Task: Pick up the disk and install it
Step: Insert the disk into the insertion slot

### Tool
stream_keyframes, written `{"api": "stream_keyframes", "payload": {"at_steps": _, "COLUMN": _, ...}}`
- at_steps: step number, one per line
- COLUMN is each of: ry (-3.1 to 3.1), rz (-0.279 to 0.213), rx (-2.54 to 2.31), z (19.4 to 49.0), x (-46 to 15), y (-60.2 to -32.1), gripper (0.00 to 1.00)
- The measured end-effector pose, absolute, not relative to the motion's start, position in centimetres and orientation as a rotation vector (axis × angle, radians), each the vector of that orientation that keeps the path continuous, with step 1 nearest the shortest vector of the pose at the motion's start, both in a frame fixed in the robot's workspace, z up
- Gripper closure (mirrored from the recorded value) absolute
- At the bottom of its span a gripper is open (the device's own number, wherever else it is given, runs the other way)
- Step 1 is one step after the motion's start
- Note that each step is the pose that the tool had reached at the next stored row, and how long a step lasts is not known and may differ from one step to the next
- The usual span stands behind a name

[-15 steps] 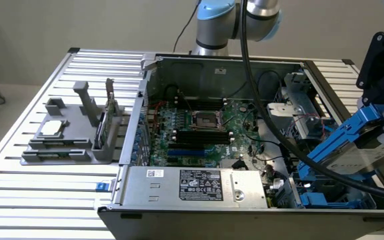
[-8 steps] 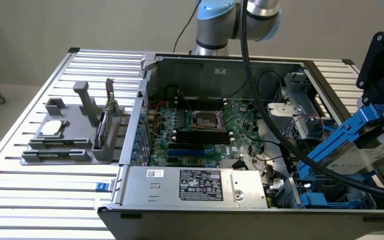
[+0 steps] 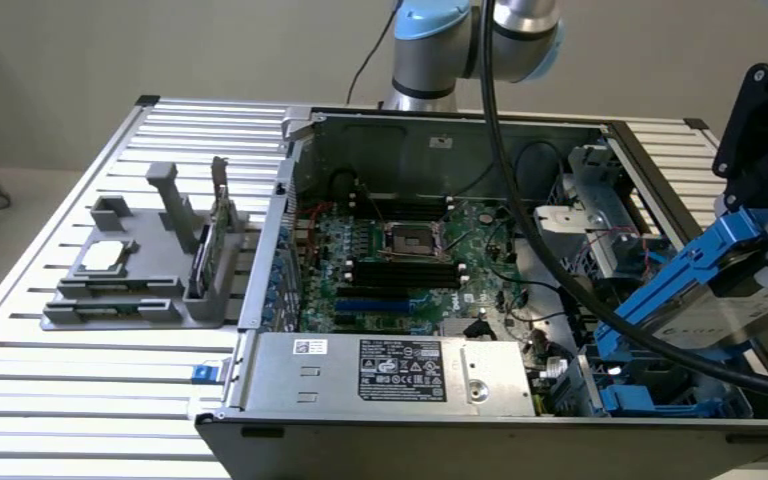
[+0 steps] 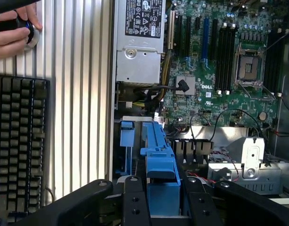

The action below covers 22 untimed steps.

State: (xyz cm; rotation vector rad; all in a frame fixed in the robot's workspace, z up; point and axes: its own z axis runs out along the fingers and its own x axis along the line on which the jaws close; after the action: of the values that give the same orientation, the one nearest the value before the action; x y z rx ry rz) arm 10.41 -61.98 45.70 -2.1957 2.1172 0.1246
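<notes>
1. Between the two black fingers [image 4: 133,203] of the single gripper [image 4: 165,200] sat one disk [image 3: 711,316]. The jaws were partly closed and pressed onto its blue carrier frame from either side, so the grip was firm on it.
2. In the exterior view the disk hung tilted in the air. Its lower end pointed down toward the one drive bay [image 3: 651,405] with blue rails, in the case's near corner at the exterior view's right. Whether the disk touched those rails could not be told.
3. One thick black cable [image 3: 544,270] ran down from the one robot arm [image 3: 458,40] and crossed in front of the disk.
4. One open computer case [image 3: 491,435] held one motherboard [image 3: 398,290], with one CPU socket [image 3: 402,238] near its middle. One grey labelled power-supply box [image 3: 384,372] lay along the near side.
5. The case stood on one slotted aluminium table [image 3: 91,400]. Near the case, on the exterior view's left, stood one grey fixture [image 3: 144,300] with one small square silver chip [image 3: 111,255] on top.
6. One small blue clip [image 3: 203,372] lay on the table just beside the case's near corner.
7. In the wrist view one black keyboard [image 4: 17,150] rested on the table. One person's hand [image 4: 12,33] beyond it gripped a small round object.
</notes>
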Motion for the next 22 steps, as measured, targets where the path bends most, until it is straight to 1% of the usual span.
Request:
{"api": "stream_keyframes", "payload": {"at_steps": 4, "ry": 2.122, "rz": 0.116, "rx": -2.200, "z": 45.6, "x": 10.4, "y": -61.8, "gripper": 0.67}}
{"api": "stream_keyframes", "payload": {"at_steps": 8, "ry": 2.134, "rz": 0.090, "rx": -2.212, "z": 45.3, "x": 10.4, "y": -61.7, "gripper": 0.67}}
{"api": "stream_keyframes", "payload": {"at_steps": 16, "ry": 2.160, "rz": 0.086, "rx": -2.186, "z": 45.0, "x": 10.4, "y": -61.5, "gripper": 0.67}}
{"api": "stream_keyframes", "payload": {"at_steps": 22, "ry": 2.170, "rz": 0.074, "rx": -2.167, "z": 44.6, "x": 10.4, "y": -61.4, "gripper": 0.67}}
